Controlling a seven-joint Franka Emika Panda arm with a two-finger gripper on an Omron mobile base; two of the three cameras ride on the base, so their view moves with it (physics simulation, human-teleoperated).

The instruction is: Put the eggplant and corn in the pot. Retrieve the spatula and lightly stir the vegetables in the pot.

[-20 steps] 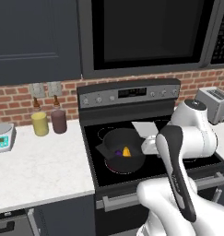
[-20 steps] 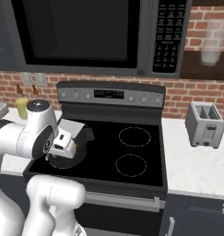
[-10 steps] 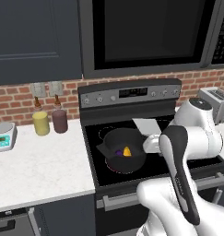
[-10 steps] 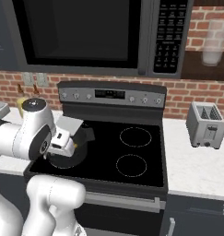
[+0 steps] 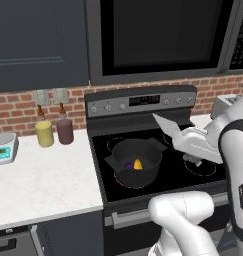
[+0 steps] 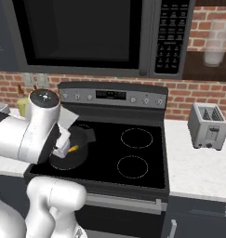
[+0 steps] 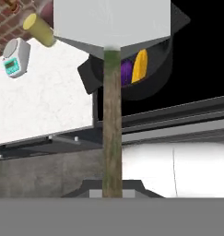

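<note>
Hand [image 5: 182, 141] clamps the spatula [image 5: 165, 125], held level right of the pot [image 5: 136, 162], blade raised. Eggplant [image 5: 128, 165] and corn [image 5: 138, 164] sit inside. Since earlier, the arm has swung the spatula slightly higher.

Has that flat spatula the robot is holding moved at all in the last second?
Yes. In the left base view the spatula has swung up and slightly right, its blade now a little farther from the pot, which sits on the same burner.
</note>
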